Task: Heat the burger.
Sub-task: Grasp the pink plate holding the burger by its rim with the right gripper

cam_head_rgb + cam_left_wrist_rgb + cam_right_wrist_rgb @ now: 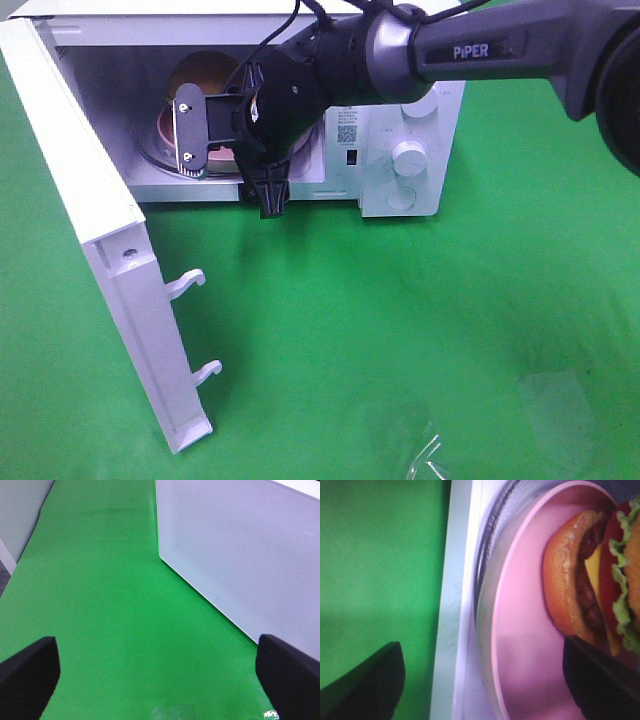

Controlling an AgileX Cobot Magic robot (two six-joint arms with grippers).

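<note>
The burger (pixel 570 590) lies on a pink plate (pixel 525 630) on the glass turntable (pixel 487 605) inside the open white microwave (pixel 420 110). In the high view its brown bun (pixel 203 72) shows deep in the cavity behind my arm. My right gripper (pixel 195 130) reaches into the cavity from the right. The right wrist view shows this gripper (pixel 480 647) open, one finger over the green cloth and the other beside the burger, with the plate's rim between them and no contact visible. My left gripper (pixel 157 650) is open over the green cloth, holding nothing.
The microwave door (pixel 90 200) swings out to the left, with latch hooks (pixel 185 283) sticking out. Its white perforated face (pixel 240 555) stands close beside my left gripper. Control knobs (pixel 408 155) sit on the right panel. Clear plastic wrap (pixel 430 460) lies near the front edge.
</note>
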